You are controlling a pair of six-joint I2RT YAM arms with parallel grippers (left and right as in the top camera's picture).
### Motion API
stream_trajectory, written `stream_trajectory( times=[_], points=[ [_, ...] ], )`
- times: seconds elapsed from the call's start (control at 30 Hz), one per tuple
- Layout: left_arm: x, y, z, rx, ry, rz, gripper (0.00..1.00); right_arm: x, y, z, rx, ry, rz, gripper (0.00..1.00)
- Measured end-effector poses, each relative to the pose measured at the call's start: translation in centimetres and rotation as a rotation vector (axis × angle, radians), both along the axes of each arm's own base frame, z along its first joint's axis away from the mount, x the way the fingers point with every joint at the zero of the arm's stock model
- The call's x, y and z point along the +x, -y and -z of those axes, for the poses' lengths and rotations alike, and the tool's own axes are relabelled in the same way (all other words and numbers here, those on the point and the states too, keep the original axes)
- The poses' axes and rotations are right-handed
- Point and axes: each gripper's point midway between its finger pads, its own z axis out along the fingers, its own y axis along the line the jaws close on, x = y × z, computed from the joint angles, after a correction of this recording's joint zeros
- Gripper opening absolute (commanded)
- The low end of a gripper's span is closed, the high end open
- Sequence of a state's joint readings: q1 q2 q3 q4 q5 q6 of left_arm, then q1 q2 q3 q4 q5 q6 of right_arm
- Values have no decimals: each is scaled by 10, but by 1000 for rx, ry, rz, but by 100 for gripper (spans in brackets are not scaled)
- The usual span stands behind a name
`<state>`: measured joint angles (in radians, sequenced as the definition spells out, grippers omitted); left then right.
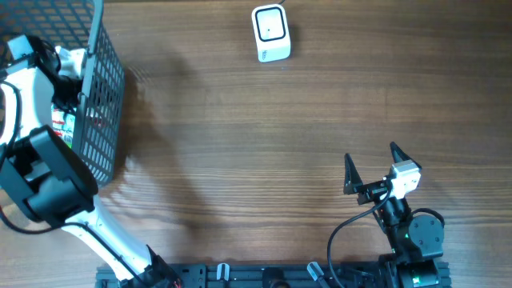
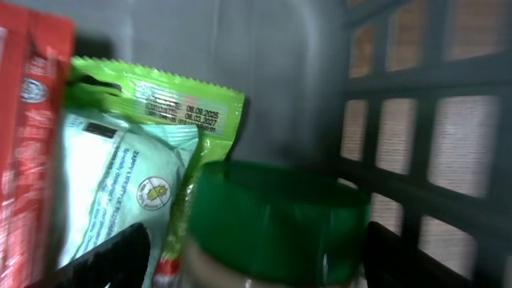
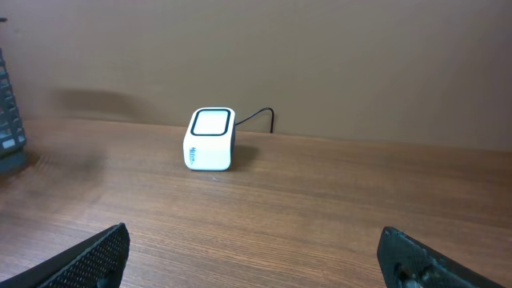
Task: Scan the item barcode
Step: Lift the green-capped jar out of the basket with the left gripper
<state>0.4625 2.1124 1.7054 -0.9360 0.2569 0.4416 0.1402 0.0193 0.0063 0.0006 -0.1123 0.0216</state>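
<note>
My left gripper (image 2: 256,260) is down inside the dark mesh basket (image 1: 106,88) at the table's left edge. Its fingers (image 2: 112,258) stand open on either side of a jar with a green lid (image 2: 276,210); a gap shows on the left side, and the right finger is close to the lid. Beside the jar lie a green and white pouch (image 2: 132,160) and a red packet (image 2: 28,144). No barcode shows on the jar. The white scanner (image 1: 270,34) stands at the back centre, also in the right wrist view (image 3: 211,139). My right gripper (image 1: 373,158) hangs open and empty at the front right.
The basket wall (image 2: 416,120) rises close on the right of the jar. The left arm (image 1: 40,172) reaches over the basket from the front left. The scanner's cable (image 3: 260,118) trails behind it. Bare wood lies between basket and scanner.
</note>
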Motion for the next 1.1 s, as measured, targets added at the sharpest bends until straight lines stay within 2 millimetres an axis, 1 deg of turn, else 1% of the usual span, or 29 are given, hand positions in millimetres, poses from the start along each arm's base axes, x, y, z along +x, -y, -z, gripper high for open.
stream_trajectory(
  times=[0.13, 0.17, 0.2, 0.23, 0.27, 0.4, 0.43, 0.47, 0.5, 0.53, 0.57, 0.6, 0.63, 0.67, 0.7, 0.73, 0.77, 0.8, 0.83, 0.87, 0.9, 0.93, 0.97, 1.0, 1.03, 1.07, 1.1],
  points=[
    [1, 3, 25, -20, -44, 15, 72, 0, 0, 0, 0, 0, 0, 100],
    [1, 3, 26, -18, -45, 14, 68, 0, 0, 0, 0, 0, 0, 100],
    [1, 3, 26, -15, -46, 17, 56, 0, 0, 0, 0, 0, 0, 100],
    [1, 3, 27, -13, -48, 18, 50, 0, 0, 0, 0, 0, 0, 100],
    [1, 4, 27, -13, -50, 22, 48, 0, 0, 0, 0, 0, 0, 100],
    [2, 1, 22, -3, -54, -5, 47, 0, 0, 0, 0, 0, 0, 100],
    [3, -2, 13, 21, -50, -26, 47, 0, 0, 0, 0, 0, 0, 100],
    [6, -6, 0, 44, -26, -39, 48, 0, 0, 0, 0, 0, 0, 100],
    [11, -12, -33, 89, 38, -59, 48, 0, 0, 0, 0, 0, 0, 100],
    [14, -15, -61, 123, 94, -68, 48, 0, 0, 0, 0, 0, 0, 100],
    [13, -15, -111, 168, 197, -85, 48, 0, 0, 0, 0, 0, 0, 100],
    [9, -14, -167, 219, 318, -106, 48, 0, 0, 0, 0, 0, 0, 100],
    [-4, -8, -223, 256, 435, -129, 47, 0, 0, 0, 0, 0, 0, 100],
    [-20, -1, -269, 281, 538, -155, 46, 0, 0, 0, 0, 0, 0, 100],
    [-41, 12, -307, 281, 622, -185, 46, 0, 0, 0, 0, 0, 0, 100],
    [-55, 22, -330, 271, 676, -206, 45, 0, 0, 0, 0, 0, 0, 100],
    [-70, 35, -348, 249, 720, -222, 44, 0, 0, 0, 0, -1, 0, 100],
    [-84, 50, -359, 214, 744, -238, 43, 0, 0, 0, 0, 0, 0, 100],
    [-97, 66, -364, 168, 749, -248, 42, 0, 0, 0, 0, 0, 0, 100],
    [-105, 77, -366, 134, 745, -253, 41, 0, 0, 0, 0, 0, 0, 100],
    [-116, 96, -358, 77, 700, -254, 41, 0, 0, 0, 0, 0, 0, 100],
    [-122, 113, -348, 28, 647, -241, 40, 0, 0, 0, 0, 0, 0, 100],
    [-123, 132, -338, -15, 600, -205, 40, 0, 0, 0, 0, 0, 0, 100],
    [-122, 159, -323, -70, 540, -142, 40, 0, 0, 0, 0, 0, 0, 100],
    [-120, 174, -313, -101, 500, -103, 40, 0, 0, 0, 0, 0, 0, 100],
    [-116, 192, -298, -133, 454, -57, 40, 0, 0, 0, 0, 0, 0, 100],
    [-113, 216, -277, -174, 387, 10, 40, 0, 0, 0, 0, 0, 0, 100]
  ],
)
